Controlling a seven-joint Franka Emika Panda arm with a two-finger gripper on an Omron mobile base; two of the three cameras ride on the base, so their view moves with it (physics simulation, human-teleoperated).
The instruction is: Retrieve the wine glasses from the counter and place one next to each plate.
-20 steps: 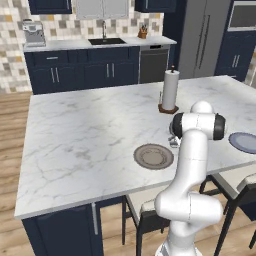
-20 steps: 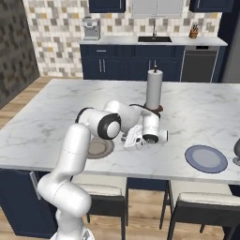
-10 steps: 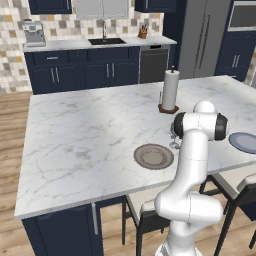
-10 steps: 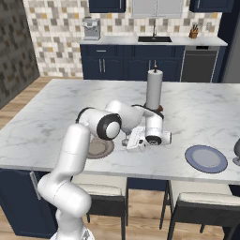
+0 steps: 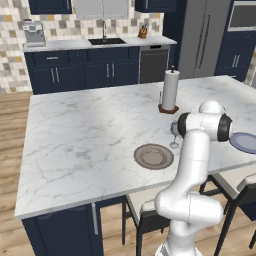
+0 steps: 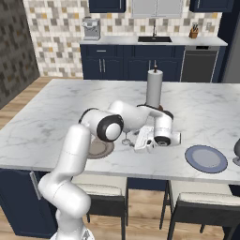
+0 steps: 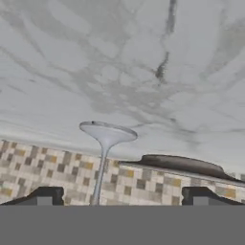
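Note:
A smoky wine glass (image 5: 174, 132) stands upright on the marble island, just right of the brownish plate (image 5: 153, 156). In the hand view, which is rolled upside down, its foot (image 7: 107, 131) rests on the marble and its stem (image 7: 100, 177) shows ahead of my fingertips (image 7: 45, 196), touching neither. My gripper (image 7: 122, 197) is open to the right of the stem, low over the island (image 6: 140, 140). The bluish plate (image 6: 205, 158) lies further right, with another wine glass (image 6: 236, 153) at the frame edge beside it. The brownish plate (image 7: 182, 165) shows next to the stem.
A paper towel roll (image 5: 170, 90) stands on the island just behind the glass. Dark chairs (image 6: 197, 211) are tucked under the island's near edge. Along the back wall runs a navy cabinet run with a sink (image 5: 106, 41) and a coffee machine (image 5: 34, 33).
The jaws have spread from nearly shut to wide, letting go of the wine glass. The glass stays standing beside the brownish plate; the arm has drawn the hand back to the right.

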